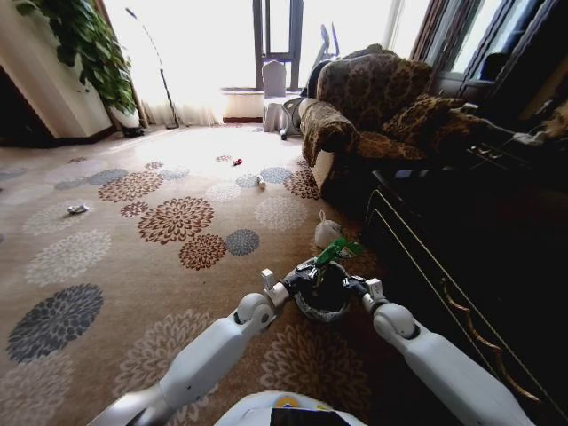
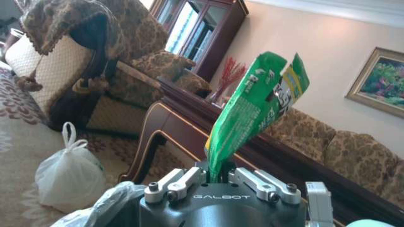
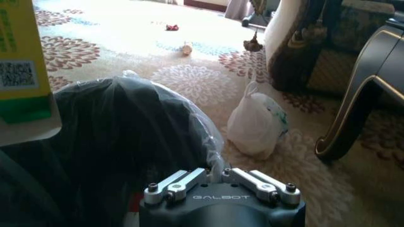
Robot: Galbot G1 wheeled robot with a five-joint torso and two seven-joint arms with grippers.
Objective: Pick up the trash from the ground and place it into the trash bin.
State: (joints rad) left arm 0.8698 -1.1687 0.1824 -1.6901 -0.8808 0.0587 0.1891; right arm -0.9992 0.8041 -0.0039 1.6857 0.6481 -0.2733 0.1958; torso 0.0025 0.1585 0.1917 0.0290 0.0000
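My left gripper (image 2: 216,173) is shut on the lower end of a green packet (image 2: 256,111) of trash, which stands up out of the fingers. In the head view the green packet (image 1: 338,251) pokes up just beyond the trash bin (image 1: 319,297), a black bucket with a crinkled liner held between both arms. My right gripper (image 3: 218,173) is shut on the rim of the trash bin (image 3: 120,142). A white knotted bag (image 1: 327,231) sits on the carpet just past the bin, and the same white bag (image 3: 256,124) lies beside a table leg.
More litter lies farther out on the carpet: a small bottle (image 1: 261,183), a red scrap (image 1: 237,161) and a flat piece (image 1: 78,209) at left. A patterned sofa (image 1: 373,106) and a dark wooden table (image 1: 461,240) close off the right side. Open carpet spreads left.
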